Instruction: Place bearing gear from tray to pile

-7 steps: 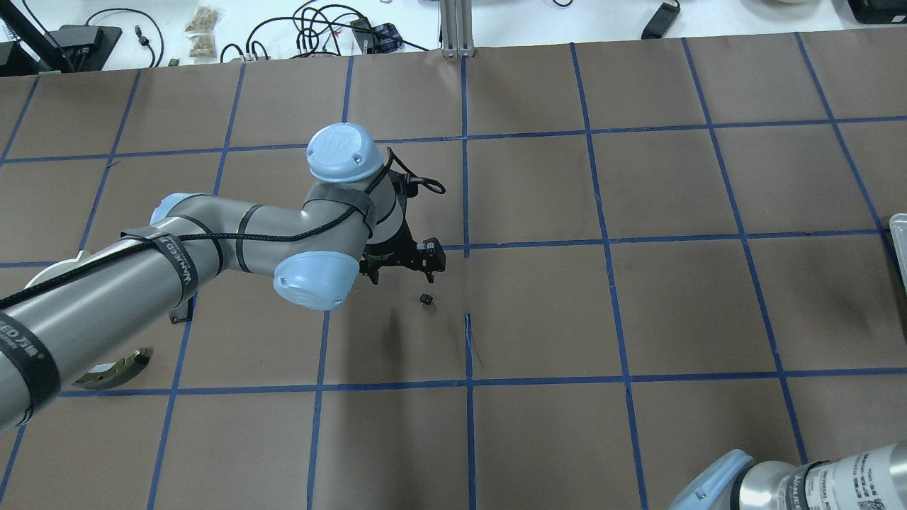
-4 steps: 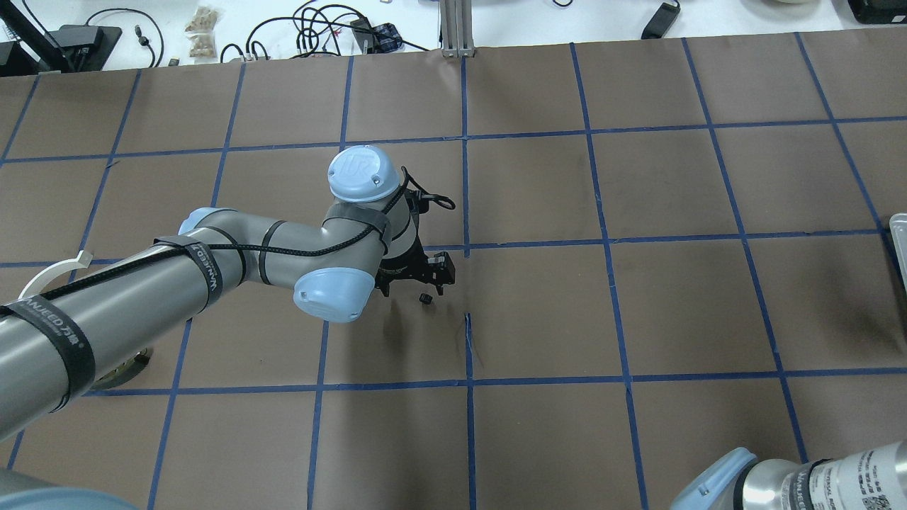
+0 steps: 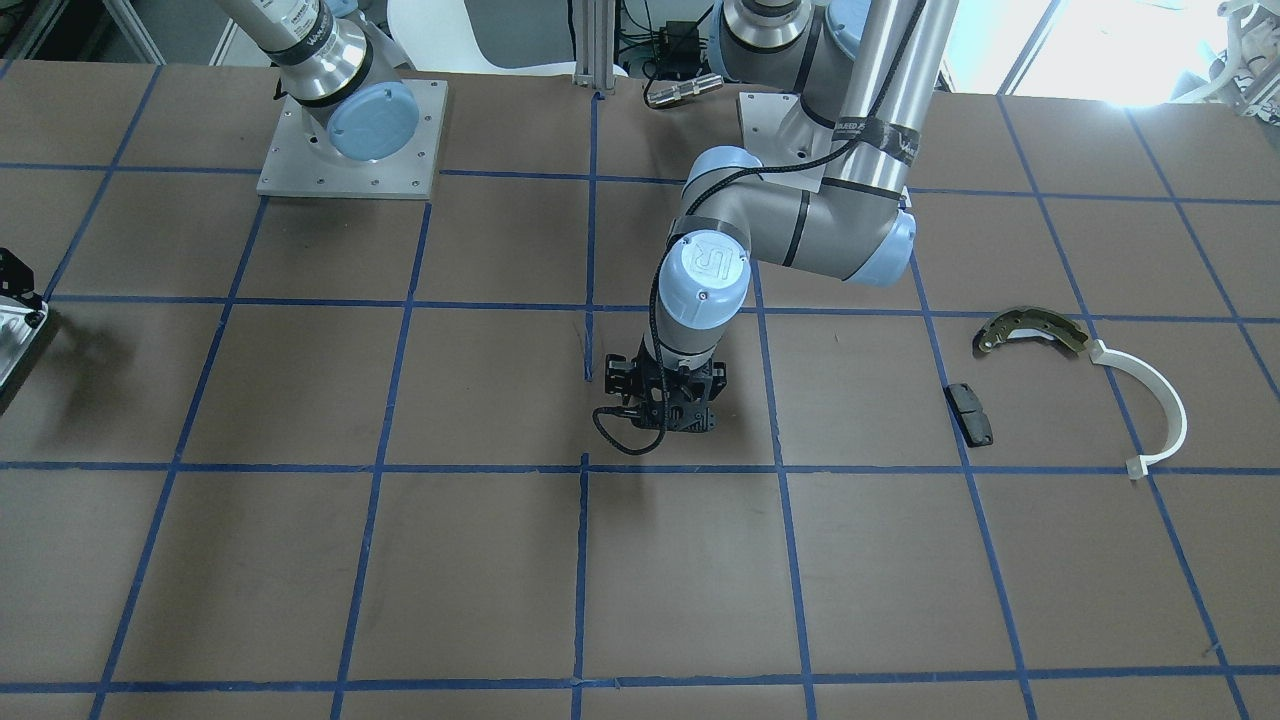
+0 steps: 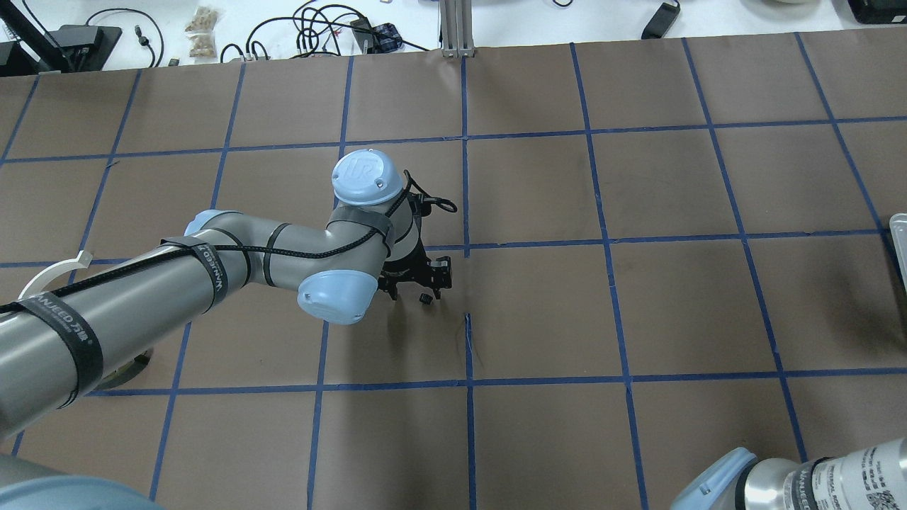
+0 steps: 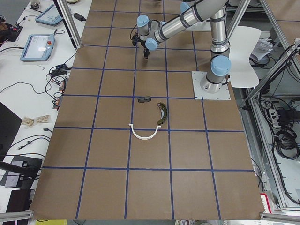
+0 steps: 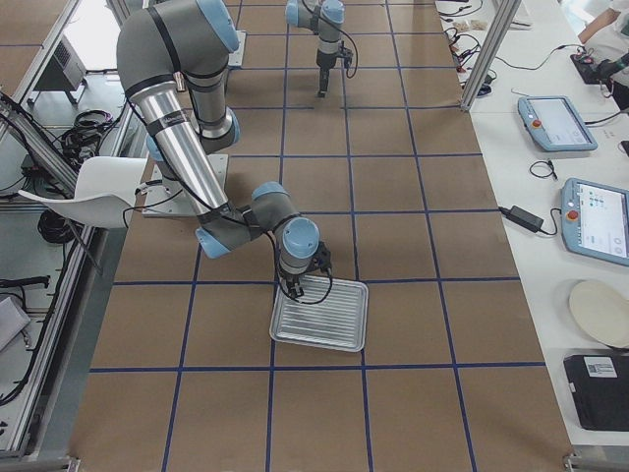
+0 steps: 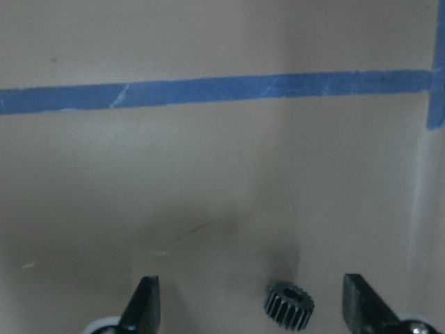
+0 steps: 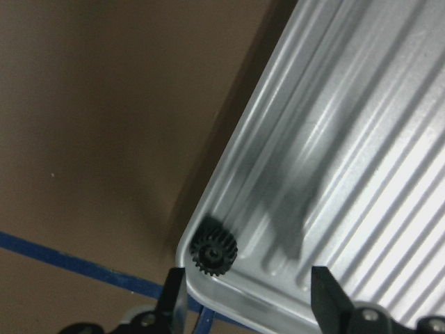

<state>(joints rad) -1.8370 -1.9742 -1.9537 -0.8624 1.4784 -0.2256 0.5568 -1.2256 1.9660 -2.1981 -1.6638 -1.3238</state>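
A small black bearing gear [image 4: 425, 299] lies on the brown table near the centre. My left gripper [image 4: 417, 280] hangs just over it, open; in the left wrist view the gear [image 7: 288, 304] sits between the two fingertips [image 7: 144, 300], nearer the right one. A second black gear [image 8: 213, 247] lies in a corner of the ribbed silver tray [image 8: 348, 160]. My right gripper [image 8: 250, 299] is open above that corner. The pile lies apart: brass brake shoe [image 3: 1030, 330], white arc [image 3: 1150, 400], dark pad [image 3: 968, 413].
The tray [image 6: 319, 315] lies at the table's end on my right. Two square metal base plates [image 3: 350, 140] stand at the robot's side. Cables and tablets [image 5: 37, 47] lie on the white bench beyond the far edge. Blue tape lines grid the brown table.
My left arm has moved right and toward the gear, bringing the gripper close above it. The gear has not moved. The right arm has moved lower.
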